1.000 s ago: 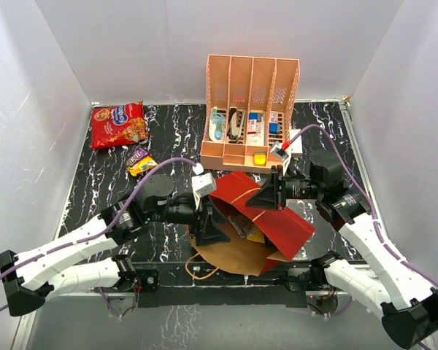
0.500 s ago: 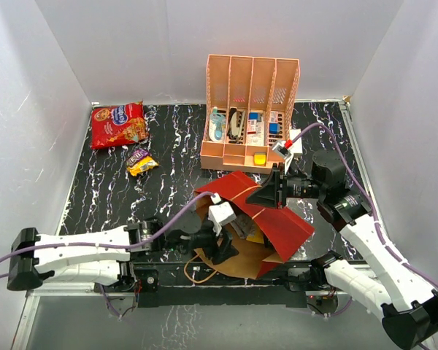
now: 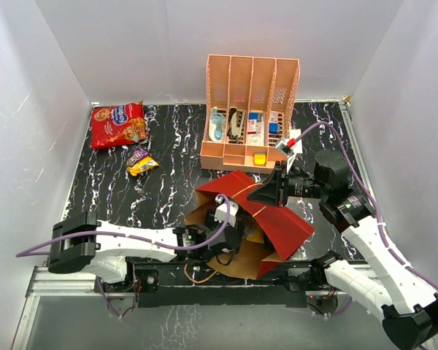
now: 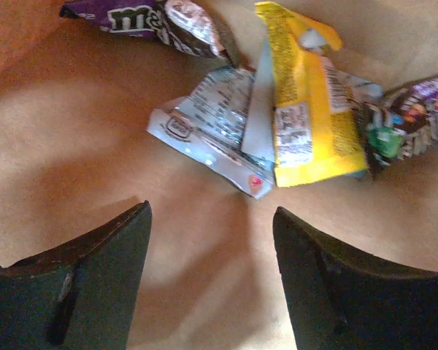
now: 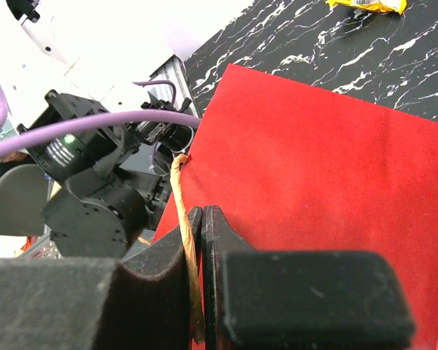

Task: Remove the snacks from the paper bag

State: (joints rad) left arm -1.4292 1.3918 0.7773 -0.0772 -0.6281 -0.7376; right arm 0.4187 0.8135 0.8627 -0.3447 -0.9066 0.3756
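Brown kraft paper surrounded the left gripper (image 4: 212, 219), which had swung in from outside and sat within the paper bag (image 3: 281, 219), fingers spread wide and empty above a yellow packet (image 4: 306, 109), a silver packet (image 4: 212, 131) and purple packets (image 4: 416, 117). The next pick looked close. The bag lay on its side, mouth toward the left arm, long axis running rightward. The right gripper (image 5: 203, 219) was clamped on the twine handle (image 5: 181, 211), lifting the red upper side. Beyond, the red cookie bag (image 3: 118, 124) and a small packet (image 3: 141, 162) lay on the table (image 3: 168, 197).

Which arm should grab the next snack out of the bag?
Left: the left pincer is open inside the paper bag, facing the yellow packet. The right pincer is shut on the twine handle, holding the bag open.
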